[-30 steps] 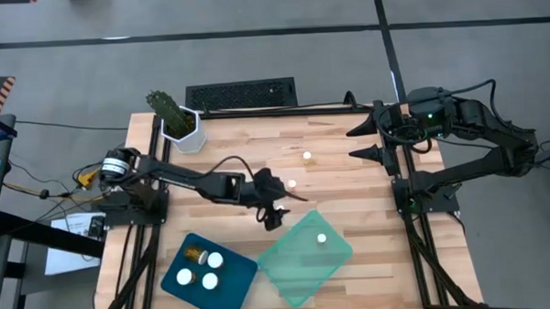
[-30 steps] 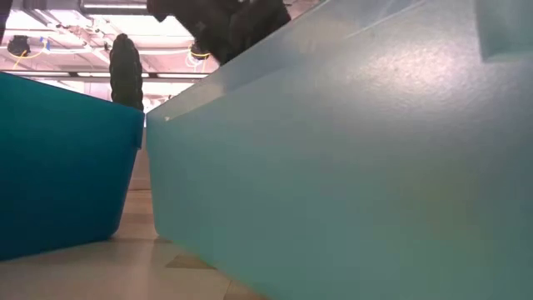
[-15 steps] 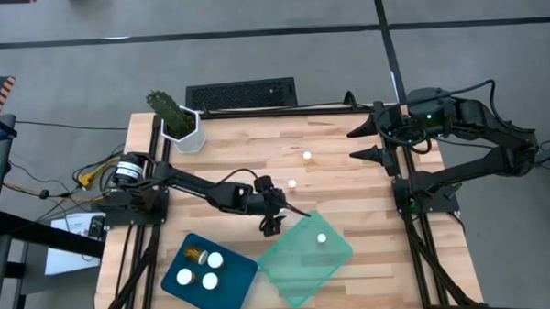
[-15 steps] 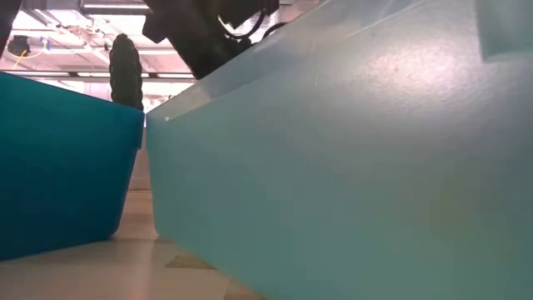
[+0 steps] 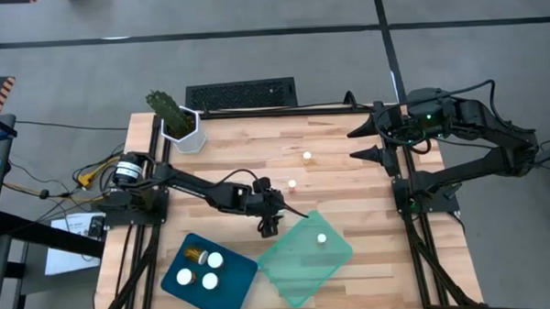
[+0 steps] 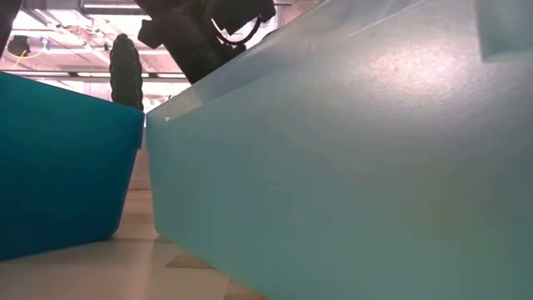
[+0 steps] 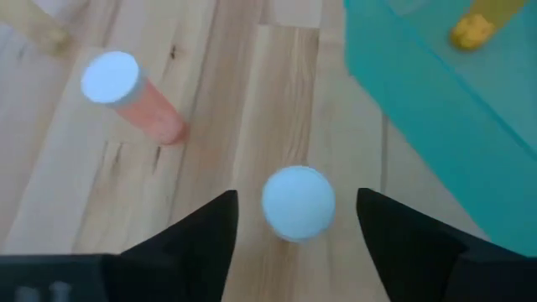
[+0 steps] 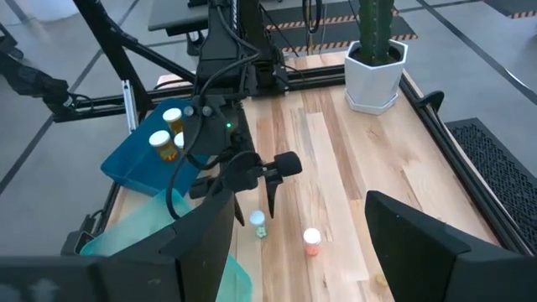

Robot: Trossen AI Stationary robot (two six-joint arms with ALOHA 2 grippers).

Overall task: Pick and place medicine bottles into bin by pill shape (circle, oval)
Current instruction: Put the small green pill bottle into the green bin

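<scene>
I have the left gripper (image 5: 270, 224) low over the wooden table (image 5: 349, 170), just beside the near edge of the pale green bin (image 5: 305, 257). Its fingers (image 7: 197, 243) are spread, straddling an upright bottle's white cap (image 7: 299, 203) without gripping it. A second bottle (image 7: 134, 99) stands close by on the bare wood, apart from the first, and a third bottle (image 5: 307, 156) stands farther up the table. One bottle (image 5: 322, 237) sits inside the green bin. The blue bin (image 5: 208, 274) beside it holds four: three showing white caps and one lying on its side. A white pot with a cactus (image 5: 178, 121) stands at the table's far left corner. The right gripper (image 5: 364, 140) waits raised at the table's right edge, its fingers parted and empty.
</scene>
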